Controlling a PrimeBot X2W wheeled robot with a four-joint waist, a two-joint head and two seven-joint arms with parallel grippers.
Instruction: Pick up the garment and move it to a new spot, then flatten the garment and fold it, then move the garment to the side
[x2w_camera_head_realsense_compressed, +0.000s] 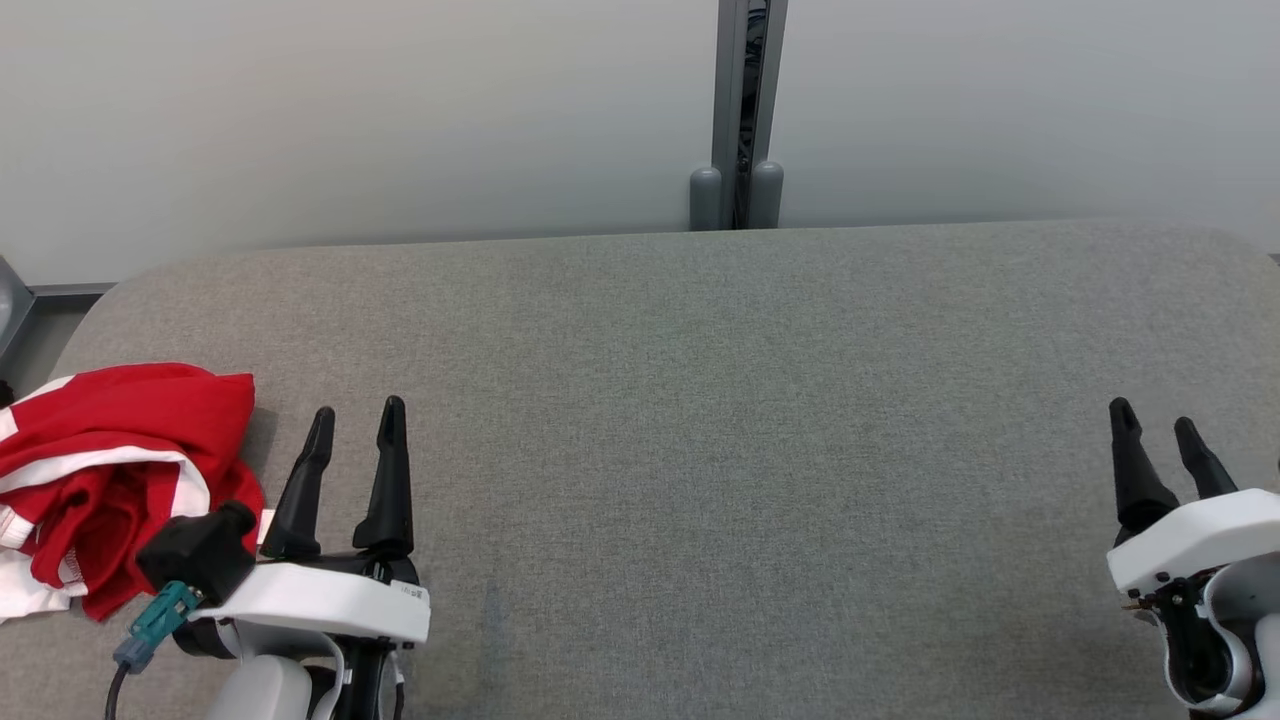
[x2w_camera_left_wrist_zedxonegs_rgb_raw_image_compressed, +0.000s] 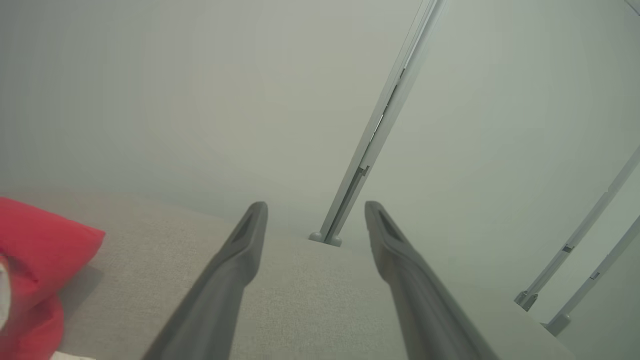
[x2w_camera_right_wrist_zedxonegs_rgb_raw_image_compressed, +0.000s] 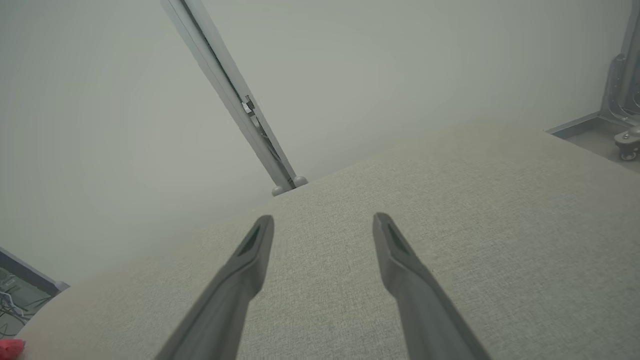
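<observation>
Near left, the left jaws stand wide open and empty, just right of the crumpled red garment (x2w_camera_head_realsense_compressed: 120, 420) at the left edge of the table (x2w_camera_head_realsense_compressed: 700, 400); the right jaws gape empty, near right. The pick-up seems unstarted; next, reach left and pinch cloth.

Red garment (x2w_camera_head_realsense_compressed: 110, 470) with white stripes, near left; grey woven table cover (x2w_camera_head_realsense_compressed: 720, 420); pale grey wall (x2w_camera_head_realsense_compressed: 350, 110), far; grey post (x2w_camera_head_realsense_compressed: 740, 110); black-fingered, white-bodied grippers; teal connector (x2w_camera_head_realsense_compressed: 160, 615).
</observation>
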